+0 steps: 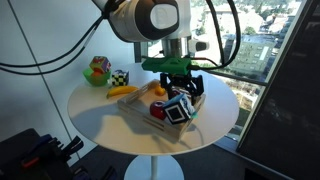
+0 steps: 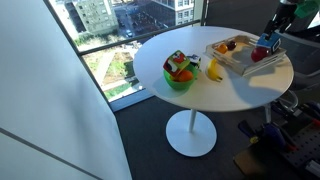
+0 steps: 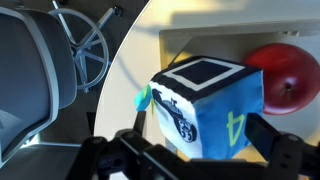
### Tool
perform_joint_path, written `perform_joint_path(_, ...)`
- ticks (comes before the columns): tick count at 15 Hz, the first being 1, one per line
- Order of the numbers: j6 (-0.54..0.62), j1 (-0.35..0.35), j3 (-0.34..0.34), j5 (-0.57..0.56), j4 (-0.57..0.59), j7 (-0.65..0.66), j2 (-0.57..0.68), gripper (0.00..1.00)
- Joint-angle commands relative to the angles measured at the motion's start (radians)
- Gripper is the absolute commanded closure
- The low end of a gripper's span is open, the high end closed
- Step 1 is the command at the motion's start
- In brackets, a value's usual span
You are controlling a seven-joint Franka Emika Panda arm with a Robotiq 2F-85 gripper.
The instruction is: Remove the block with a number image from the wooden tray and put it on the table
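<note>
White round table [image 1: 100,115] by the window: gripper [image 1: 180,97] open around the block with a number image [image 3: 205,105], apparently resting in the wooden tray [image 1: 143,113]; move clear of the tray and set-down judged outstanding.

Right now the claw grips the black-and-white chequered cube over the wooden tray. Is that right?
Not quite. The claw is open around the block with a number image, the blue-sided one, as the wrist view shows. The chequered cube sits on the table, outside the wooden tray.
</note>
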Motion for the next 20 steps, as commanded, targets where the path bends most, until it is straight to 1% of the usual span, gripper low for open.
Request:
perform_joint_path(1, -0.002, -0.035, 0.025, 0.052, 0.029, -0.062, 0.023, 0.00)
perform_joint_path(2, -0.009, -0.037, 0.026, 0.061, 0.031, -0.067, 0.028, 0.02)
perform_joint_path(3, -0.012, -0.039, 0.026, 0.068, 0.033, -0.069, 0.031, 0.26)
perform_joint_path(5, -0.022, -0.040, 0.023, 0.070, 0.039, -0.062, 0.036, 0.28)
perform_joint_path(7, -0.033, -0.036, 0.019, 0.064, 0.043, -0.043, 0.036, 0.44)
perform_joint_path(9, -0.040, -0.033, 0.017, 0.059, 0.044, -0.032, 0.028, 0.62)
perform_joint_path(12, -0.056, -0.030, 0.018, 0.059, 0.047, -0.023, 0.018, 0.82)
perform_joint_path(14, -0.067, -0.028, 0.018, 0.057, 0.048, -0.018, 0.014, 0.94)
perform_joint_path(16, -0.081, -0.026, 0.017, 0.055, 0.050, -0.011, 0.006, 0.96)
perform_joint_path(18, -0.099, -0.020, 0.012, 0.040, 0.050, 0.009, -0.011, 0.94)
perform_joint_path(20, -0.120, -0.017, 0.010, 0.035, 0.051, 0.023, -0.030, 0.97)
